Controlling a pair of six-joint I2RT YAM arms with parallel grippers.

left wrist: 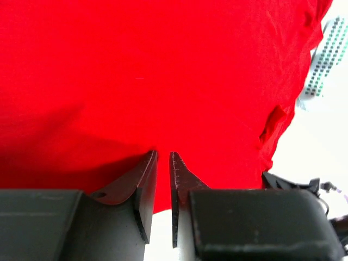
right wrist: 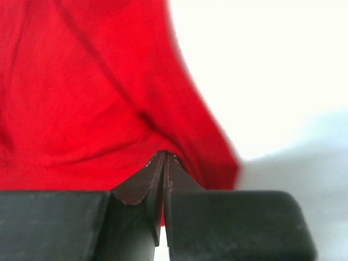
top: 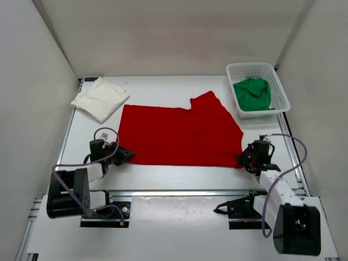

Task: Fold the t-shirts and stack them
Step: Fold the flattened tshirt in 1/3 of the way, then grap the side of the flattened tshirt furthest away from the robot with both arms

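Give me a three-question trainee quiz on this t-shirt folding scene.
1. True or false: the green t-shirt lies in the basket.
2. Which t-shirt is the right gripper shut on? A cream-white, B red, C green.
3. Fill in: the cream-white t-shirt lies folded at the far ____.
Key: 1 true. 2 B, the red t-shirt. 3 left.

The black-and-white left arm [top: 81, 179] is stretching low and forward, its black two-finger left gripper [left wrist: 163, 154] holding its jaws a narrow slit apart, while the right arm [top: 277, 190] is mirroring it, the right gripper [right wrist: 165, 154] pressing its jaws fully together.
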